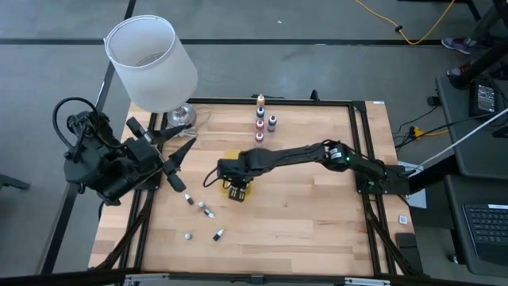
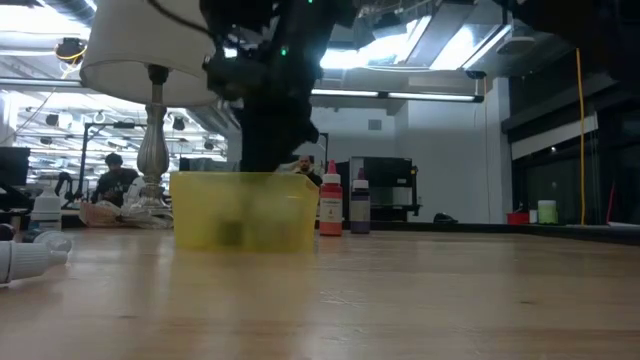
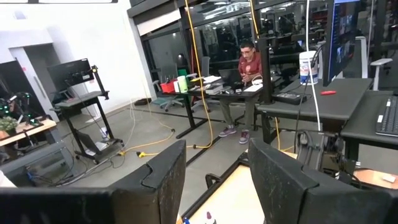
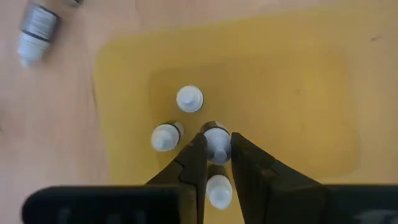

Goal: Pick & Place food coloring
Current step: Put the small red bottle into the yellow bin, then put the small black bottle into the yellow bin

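Observation:
The food coloring bottles are spread out. Several stand upright, white caps up, inside the yellow tray (image 4: 298,99) (image 1: 238,176) (image 2: 245,210). Several more stand near the table's far edge (image 1: 260,117) (image 2: 331,205). Others lie on their sides near the front left (image 1: 208,211) (image 2: 30,256). My right gripper (image 4: 216,155) (image 1: 236,187) reaches down into the tray and is shut on one bottle. My left gripper (image 3: 214,180) (image 1: 182,155) waits open, raised at the table's left edge, and touches nothing. My right gripper pinches one upright food coloring bottle by its white cap (image 4: 216,138) between its two fingertips. It comes from above, pointing straight down into the tray. The bottle stands upright among the others. Whether its base rests on the tray floor, I cannot tell.
A lamp with a white shade (image 1: 151,62) (image 2: 150,60) stands at the far left corner, close to my left arm. A black frame (image 1: 361,159) runs around the wooden table. A person (image 3: 249,65) sits at a desk in the room beyond.

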